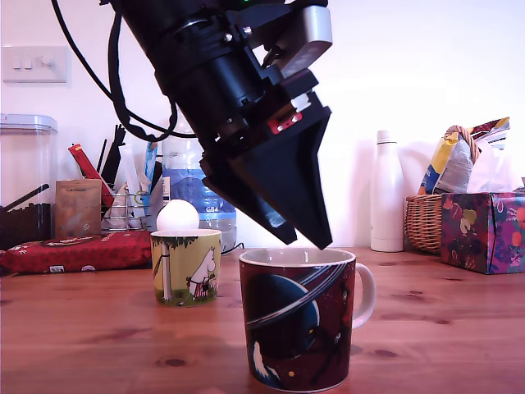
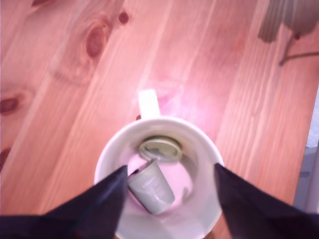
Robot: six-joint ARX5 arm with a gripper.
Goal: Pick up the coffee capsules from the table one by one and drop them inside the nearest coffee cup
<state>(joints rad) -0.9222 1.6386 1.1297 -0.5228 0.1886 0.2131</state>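
The dark maroon-and-navy coffee cup point(image 1: 299, 320) with a ringed planet stands on the wooden table point(image 1: 426, 328) in the foreground. My gripper point(image 1: 308, 234) hangs just above its rim, fingers pointing down. From the wrist, the gripper point(image 2: 169, 174) is open over the cup's white inside point(image 2: 199, 149), with nothing between the fingers. Two pale green coffee capsules lie at the bottom of the cup: one on its side point(image 2: 151, 187), one showing its round flanged end point(image 2: 160, 148). The cup's white handle point(image 2: 148, 103) points away from the fingers.
A smaller yellow-green cartoon cup point(image 1: 186, 266) holding a white ball point(image 1: 177, 216) stands behind, on the exterior view's left. Along the back are a red packet point(image 1: 78, 250), bottles point(image 1: 387, 193), a wicker basket point(image 1: 422, 222) and a patterned box point(image 1: 484, 230).
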